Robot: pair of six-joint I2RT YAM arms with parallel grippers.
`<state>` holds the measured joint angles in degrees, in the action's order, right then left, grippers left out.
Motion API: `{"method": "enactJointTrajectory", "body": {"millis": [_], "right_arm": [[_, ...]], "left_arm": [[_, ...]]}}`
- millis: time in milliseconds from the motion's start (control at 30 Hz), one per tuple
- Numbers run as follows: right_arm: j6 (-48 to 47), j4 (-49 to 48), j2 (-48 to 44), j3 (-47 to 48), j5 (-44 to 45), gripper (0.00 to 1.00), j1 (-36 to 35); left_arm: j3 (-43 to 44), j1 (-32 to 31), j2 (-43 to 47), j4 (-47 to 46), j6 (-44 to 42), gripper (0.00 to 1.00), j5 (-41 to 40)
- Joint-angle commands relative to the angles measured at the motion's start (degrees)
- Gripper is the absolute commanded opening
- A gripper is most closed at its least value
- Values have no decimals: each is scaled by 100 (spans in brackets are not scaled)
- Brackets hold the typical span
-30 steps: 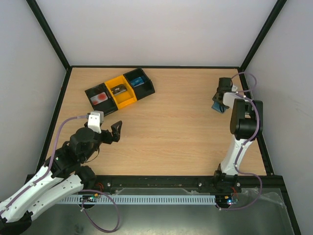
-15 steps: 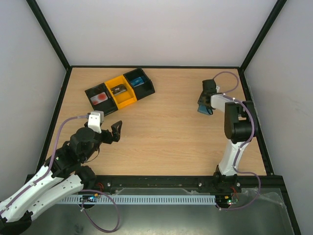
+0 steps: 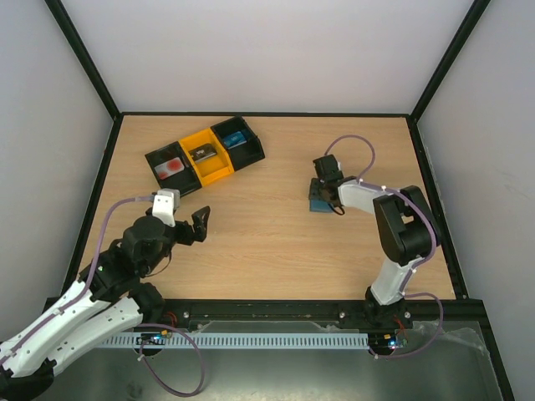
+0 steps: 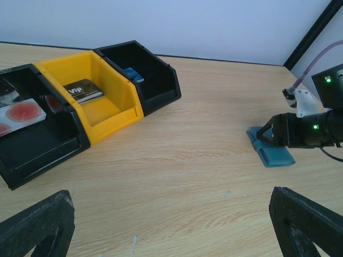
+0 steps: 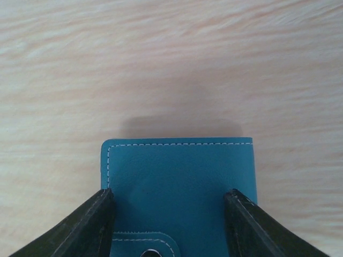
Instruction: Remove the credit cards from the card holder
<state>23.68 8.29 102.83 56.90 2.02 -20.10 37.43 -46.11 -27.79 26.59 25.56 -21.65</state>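
Observation:
The card holder (image 3: pixel 319 203) is a closed blue wallet with white stitching and a snap tab, low at the table right of centre. My right gripper (image 3: pixel 323 189) is part open, its fingertips pressing on top of it. The right wrist view shows the holder (image 5: pixel 179 176) under the fingers of that gripper (image 5: pixel 169 197). The left wrist view shows the holder (image 4: pixel 274 153) under the right gripper (image 4: pixel 268 135). No credit cards show at the holder. My left gripper (image 3: pixel 189 224) is open and empty at the near left, its jaws wide apart (image 4: pixel 171 225).
A black-and-orange three-compartment tray (image 3: pixel 187 164) stands at the back left and also shows in the left wrist view (image 4: pixel 107 120). It holds a white item with a red spot, a dark card marked VIP and a blue item. Black frame rails edge the table.
My right gripper has slid the card holder from the far right toward the table's middle. The left arm has barely moved.

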Motion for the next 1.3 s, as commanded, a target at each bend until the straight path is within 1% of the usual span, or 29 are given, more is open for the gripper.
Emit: {"method": "enactJointTrajectory", "body": {"millis": [0, 133, 200, 300, 467, 633, 833, 900, 1033, 1100, 1167, 1267], "right_arm": [[225, 402, -64, -583, -614, 53, -578], [461, 256, -217, -811, -724, 53, -1240], [566, 269, -240, -813, -705, 53, -1679], [711, 211, -269, -828, -806, 53, -2135], [781, 298, -409, -697, -972, 52, -2561], [733, 403, -881, -667, -1046, 52, -2574], [701, 491, -1331, -859, -557, 51, -2518], [745, 433, -1392, -959, -583, 50, -2408], [891, 7, -1530, -1324, -1204, 48, -2075], [900, -107, -1534, -1439, -1319, 48, -1944], [827, -184, -1442, -1506, -1440, 47, -1836], [763, -367, -1211, -1525, -1863, 45, -1674]], "left_arm": [[-49, -30, -66, 22, 1, 100, -89], [-42, -27, -74, 32, 36, 100, -152], [-45, -30, -92, 16, 17, 100, -164], [-33, -25, -134, 35, 22, 100, -169], [-24, -24, -114, 39, 26, 100, -158], [-39, -24, -132, 15, 19, 100, -147], [-32, -30, -225, 13, 10, 100, -110], [-30, -28, -226, 13, 4, 100, -92], [-40, -29, -238, -8, -15, 100, -61], [-37, -29, -254, -13, -19, 100, -41], [-27, -24, -261, 3, -18, 100, -40], [-30, -25, -225, -4, -15, 100, -30]]}}
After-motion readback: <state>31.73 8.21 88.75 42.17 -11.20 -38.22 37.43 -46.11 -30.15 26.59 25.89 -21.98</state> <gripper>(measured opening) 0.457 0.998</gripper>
